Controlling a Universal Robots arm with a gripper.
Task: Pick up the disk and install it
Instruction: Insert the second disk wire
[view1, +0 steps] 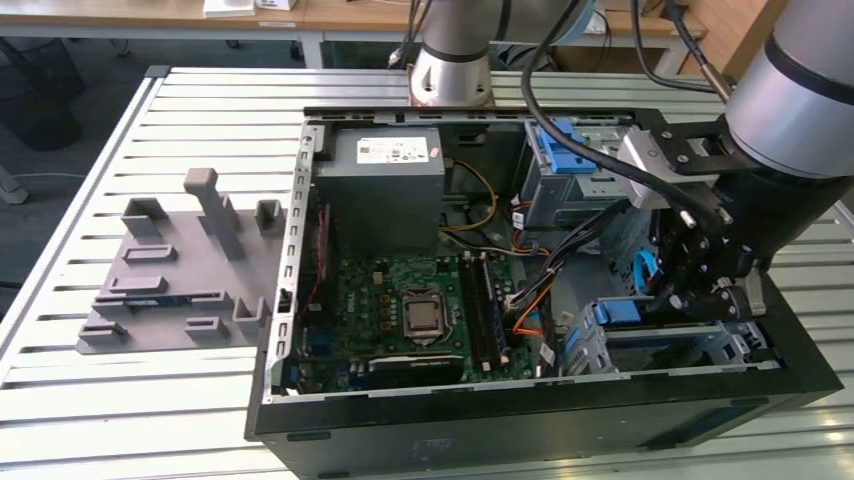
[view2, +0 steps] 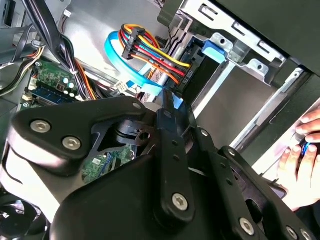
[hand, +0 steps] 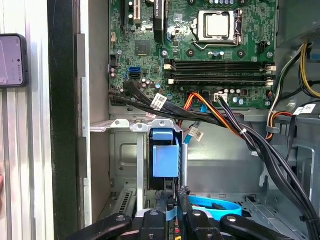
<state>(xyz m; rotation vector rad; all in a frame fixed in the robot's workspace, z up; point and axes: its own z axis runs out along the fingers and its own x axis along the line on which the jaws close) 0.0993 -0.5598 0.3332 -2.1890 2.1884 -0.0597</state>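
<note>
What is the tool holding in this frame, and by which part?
Cannot be told. The tool sits right at the near end of the disk, which stands edge-on in the drive bay, but whether it grips that end is not visible.

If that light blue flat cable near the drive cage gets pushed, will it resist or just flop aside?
Probably flops: the light blue flat cable already curves in a loose loop, so it looks flexible. It is likely light, being thin. Since it lies in an arc, it may spring back.
</note>
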